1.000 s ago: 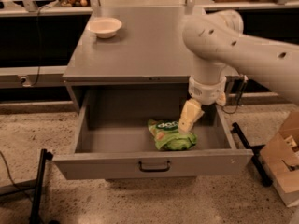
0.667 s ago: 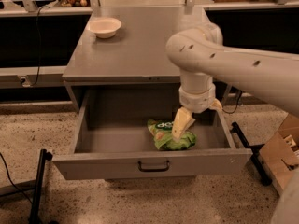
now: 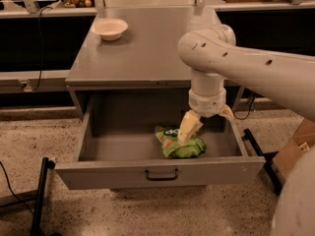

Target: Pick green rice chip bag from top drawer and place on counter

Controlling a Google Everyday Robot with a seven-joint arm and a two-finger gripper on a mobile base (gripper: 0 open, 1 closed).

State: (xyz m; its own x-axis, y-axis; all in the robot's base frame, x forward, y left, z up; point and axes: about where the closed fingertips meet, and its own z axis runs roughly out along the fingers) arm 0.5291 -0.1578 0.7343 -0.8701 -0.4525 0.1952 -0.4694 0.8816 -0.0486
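Hand [image 3: 189,127] is down inside the open top drawer [image 3: 157,173], over the green rice chip bag [image 3: 184,147] just below it. The hand is wide open. The tabletop [image 3: 152,48] lies beyond the hand.

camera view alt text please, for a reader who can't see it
A white robot arm reaches down into the open top drawer, its gripper at a green rice chip bag lying right of centre on the drawer floor. Above, the counter carries a white bowl near its back left corner.
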